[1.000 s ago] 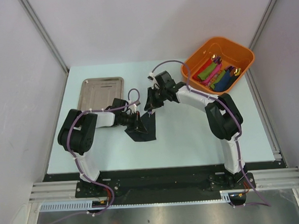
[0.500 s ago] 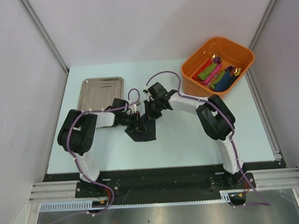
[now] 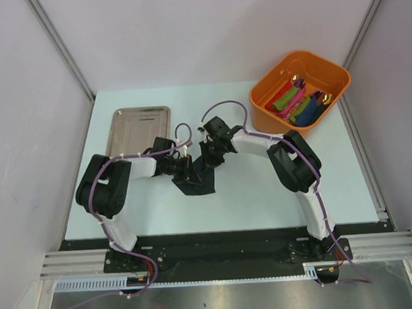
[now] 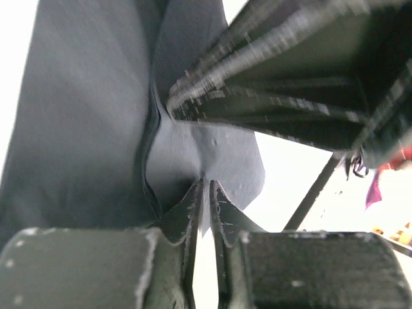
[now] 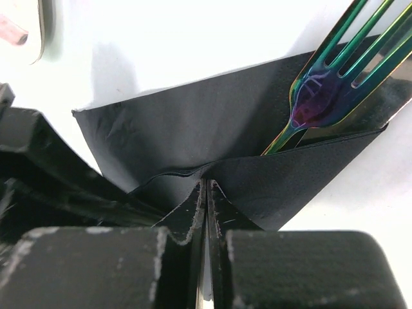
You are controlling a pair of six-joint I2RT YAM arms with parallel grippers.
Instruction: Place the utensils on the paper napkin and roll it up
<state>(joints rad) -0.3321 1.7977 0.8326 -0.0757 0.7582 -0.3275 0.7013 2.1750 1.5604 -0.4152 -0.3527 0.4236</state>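
The black paper napkin (image 3: 199, 185) lies mid-table, partly folded over. Both grippers meet over its middle. My left gripper (image 3: 189, 171) is shut on a thin edge of the napkin (image 4: 90, 129), its tips (image 4: 207, 185) pinching the paper. My right gripper (image 3: 205, 160) is shut on a fold of the napkin (image 5: 193, 122), its tips (image 5: 206, 183) at the crease. An iridescent fork (image 5: 335, 71) sticks out from under the folded layer, tines showing. A knife's shiny blade shows beside the fork. The right gripper also shows close by in the left wrist view (image 4: 290, 84).
A steel tray (image 3: 140, 127) lies at the far left of the table. An orange bin (image 3: 312, 60) with coloured rolled napkins and gold-tipped cutlery stands at the far right. Grey walls and metal rails close in the table's sides.
My right gripper has moved down and nearer, pulling the napkin's fold over toward my left gripper. The left gripper has shifted slightly.
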